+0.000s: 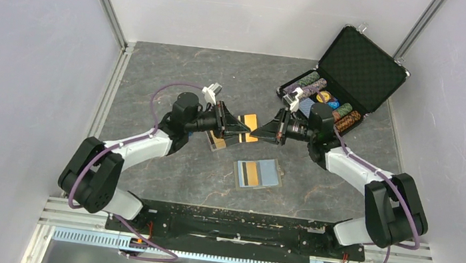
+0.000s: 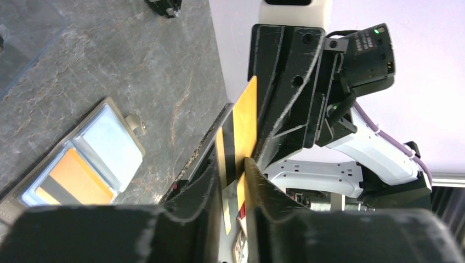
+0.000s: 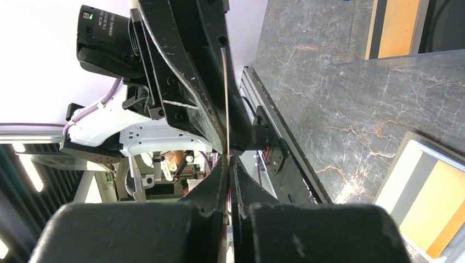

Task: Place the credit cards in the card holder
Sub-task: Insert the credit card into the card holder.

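Orange credit card (image 2: 245,123), half hidden, sits pinched in right jaws; left jaws' grip unclear.

shows an orange-tan, black-striped card (image 2: 245,120), a pale blue-grey card holder (image 1: 270,173) lining, a grey brown-veined worktop (image 1: 157,68).

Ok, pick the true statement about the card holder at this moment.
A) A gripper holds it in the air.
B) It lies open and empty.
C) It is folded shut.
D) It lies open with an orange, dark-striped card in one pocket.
D: the card holder lies spread open, with an orange card tucked in one pocket.
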